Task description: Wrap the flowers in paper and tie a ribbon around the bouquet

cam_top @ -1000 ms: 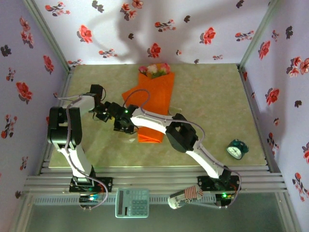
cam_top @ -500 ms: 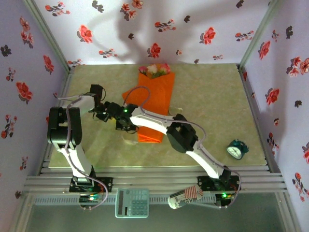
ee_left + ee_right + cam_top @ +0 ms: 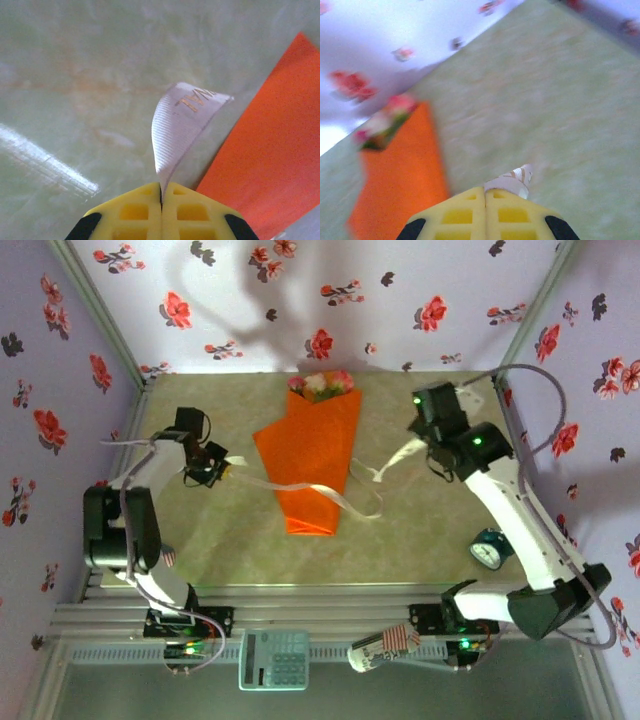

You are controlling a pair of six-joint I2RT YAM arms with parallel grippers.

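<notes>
From above, the bouquet [image 3: 310, 455] lies in the middle of the counter [image 3: 440, 530], an orange cone with its narrow end toward the arms and the flowers [image 3: 322, 383] at the far, wide end near the back wall. The ribbon [image 3: 290, 485] runs from the left gripper [image 3: 222, 472], just left of the cone, across the top of the cone's lower half, bends in a loose loop on the counter to the right and rises to the right gripper [image 3: 418, 443], well to the right of the bouquet. A small teal clock [image 3: 490, 550] stands near the right edge and a calculator [image 3: 273, 658] lies in front of the arm bases. In the left wrist view the left gripper [image 3: 161, 192] has its yellow fingers pressed together on one ribbon [image 3: 182, 125] end, which curls up with gold lettering above the counter [image 3: 75, 75], beside the orange paper [image 3: 270, 150]. In the blurred right wrist view the right gripper [image 3: 485, 192] is clamped on the other ribbon [image 3: 512, 182] end, with the bouquet [image 3: 400, 175] and its flowers [image 3: 385, 120] to the left.
</notes>
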